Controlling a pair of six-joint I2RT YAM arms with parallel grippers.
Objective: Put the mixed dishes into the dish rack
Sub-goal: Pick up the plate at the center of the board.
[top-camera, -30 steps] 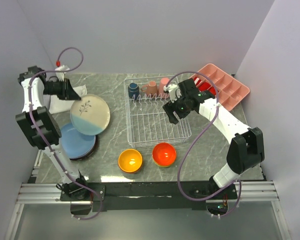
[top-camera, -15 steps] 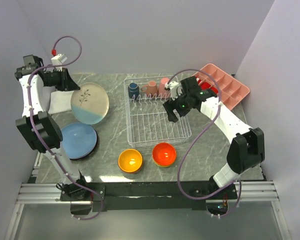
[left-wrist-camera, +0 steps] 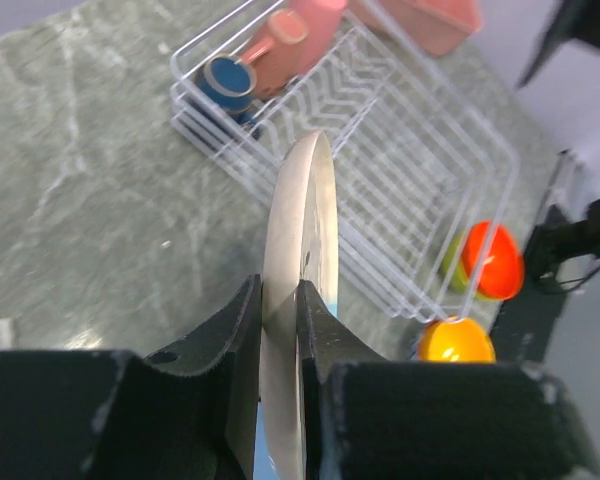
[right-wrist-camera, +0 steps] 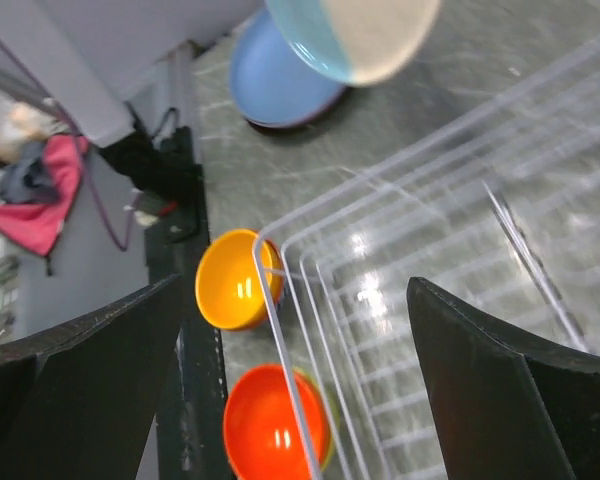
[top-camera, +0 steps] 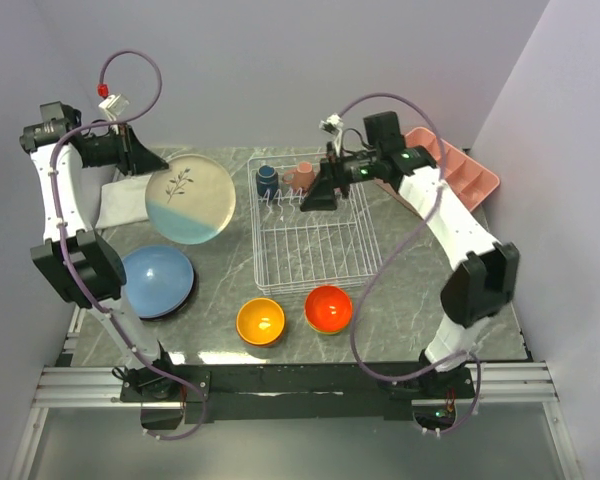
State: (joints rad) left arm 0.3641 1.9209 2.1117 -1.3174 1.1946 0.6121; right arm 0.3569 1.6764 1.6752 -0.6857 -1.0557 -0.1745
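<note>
Nearest me, the yellow bowl (top-camera: pixel 260 321) and red bowl (top-camera: pixel 328 308) sit on the table (top-camera: pixel 225 270) just ahead of the rack (top-camera: pixel 310 250), with the blue plate (top-camera: pixel 157 281) off to its left. I note the left gripper (left-wrist-camera: pixel 280 300) clamped on the rim of the leaf plate (top-camera: pixel 190 198), which is held aloft and tilted, left of the rack. The right gripper (top-camera: pixel 320 192) hangs wide and empty over the rack's far end by the cups (top-camera: pixel 285 178). Risks: the thin rim pinch lets the plate swing or slip; the right arm hangs over the rack

Pink compartment tray (top-camera: pixel 472 180), white folded cloth (top-camera: pixel 120 205), grey marbled table (top-camera: pixel 225 270)
</note>
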